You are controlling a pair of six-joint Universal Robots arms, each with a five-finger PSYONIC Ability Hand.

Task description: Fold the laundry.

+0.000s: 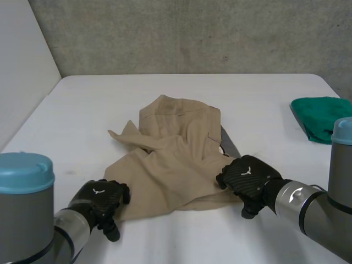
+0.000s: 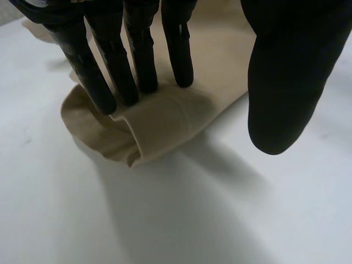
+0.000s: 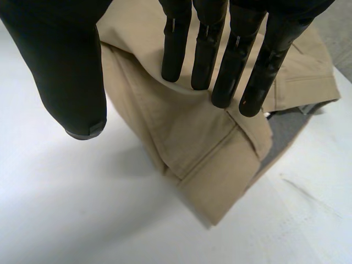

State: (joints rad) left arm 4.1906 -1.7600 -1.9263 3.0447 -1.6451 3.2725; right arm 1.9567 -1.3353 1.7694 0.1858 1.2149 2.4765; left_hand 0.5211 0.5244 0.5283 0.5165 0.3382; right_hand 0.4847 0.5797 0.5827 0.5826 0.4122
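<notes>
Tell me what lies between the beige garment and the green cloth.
In the head view, mostly bare white table; a dark grey piece pokes out from under the beige garment toward the green cloth.

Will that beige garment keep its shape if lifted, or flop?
Probably flops: the beige garment lies in soft rumples. Its edge at the left hand curls loosely, so likely light. The seamed hem at the right hand looks thicker, perhaps stiffer.

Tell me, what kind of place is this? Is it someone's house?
Probably a robot lab or test room, not a house: a bare concrete wall, a plain white table, and the robot's left hand and right hand resting on a tan garment.
</notes>
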